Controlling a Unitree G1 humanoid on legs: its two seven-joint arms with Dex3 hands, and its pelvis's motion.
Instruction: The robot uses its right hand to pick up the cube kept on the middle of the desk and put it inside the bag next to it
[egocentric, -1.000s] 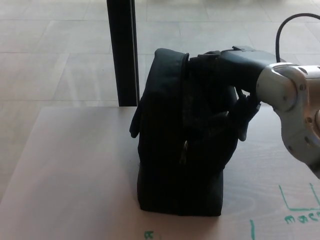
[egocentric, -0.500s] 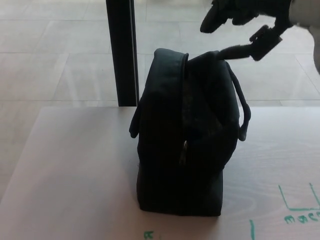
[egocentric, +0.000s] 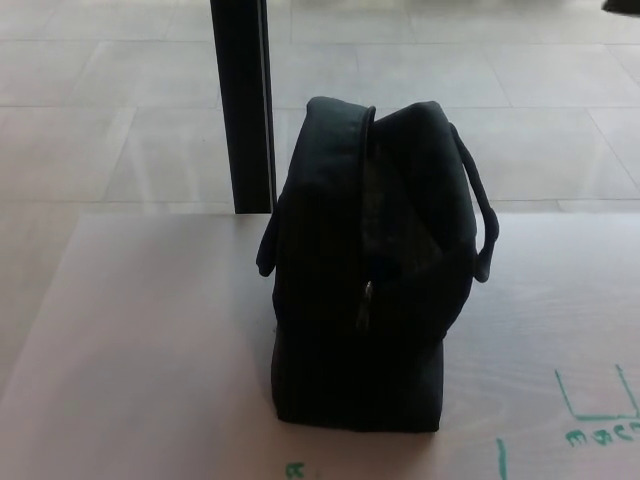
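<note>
Dark right-hand sliver (egocentric: 622, 6) at top-right corner

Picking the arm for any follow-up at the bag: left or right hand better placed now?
Right, tentatively. The dark sliver in the top right corner is likely the right hand; the left hand is out of view. No cube shows on the desk beside the bag.

bag (egocentric: 360, 270) interior hidden, desk (egocentric: 130, 350) edges cropped

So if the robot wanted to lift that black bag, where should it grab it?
Probably by the looped handle arching down the black bag's right side. It stands clear of the fabric, leaving a gap for fingers to hook through. Coming in from the right suits it, since the bag stands upright on the desk and that side is unobstructed.
</note>
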